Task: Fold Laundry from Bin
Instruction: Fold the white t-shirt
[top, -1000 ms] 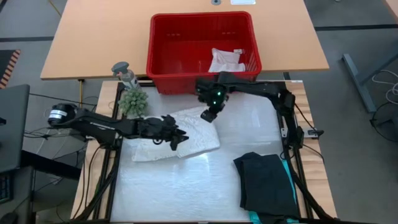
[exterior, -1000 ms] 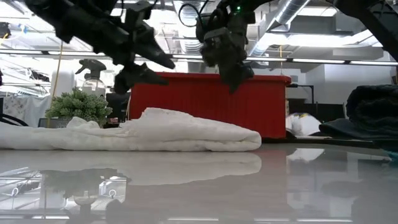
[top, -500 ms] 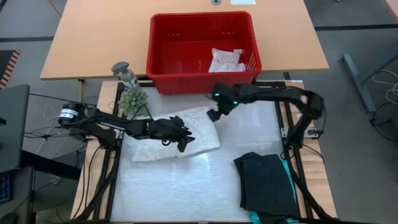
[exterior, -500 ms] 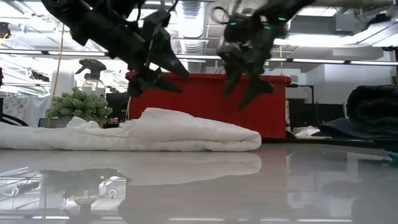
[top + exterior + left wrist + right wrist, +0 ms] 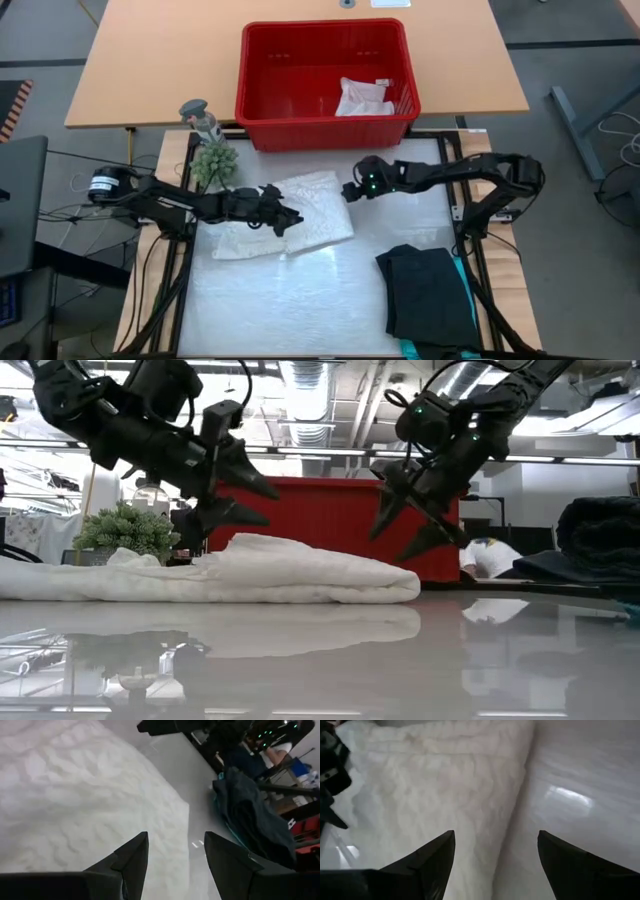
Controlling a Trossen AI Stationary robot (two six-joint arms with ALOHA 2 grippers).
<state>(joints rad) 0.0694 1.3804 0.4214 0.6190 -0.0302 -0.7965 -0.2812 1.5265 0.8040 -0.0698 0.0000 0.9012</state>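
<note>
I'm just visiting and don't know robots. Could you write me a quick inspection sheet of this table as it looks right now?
Surface: glossy white table, reflective.
Job's things: white towel lying folded mid-table; black garment folded over a teal one at the right; red bin behind, a small white cloth inside.
Clutter: small green plant and spray bottle at the back left.
Grippers: left gripper open above the towel, empty; right gripper open by its right edge, empty.
Cables: several run along the left arm's base.
Surroundings: wooden desk; grey floor.

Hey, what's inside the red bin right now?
Inside the red bin lies one small white cloth, bunched toward the right end. Whatever sits beneath that cloth is covered; the visible floor shows nothing else.
</note>
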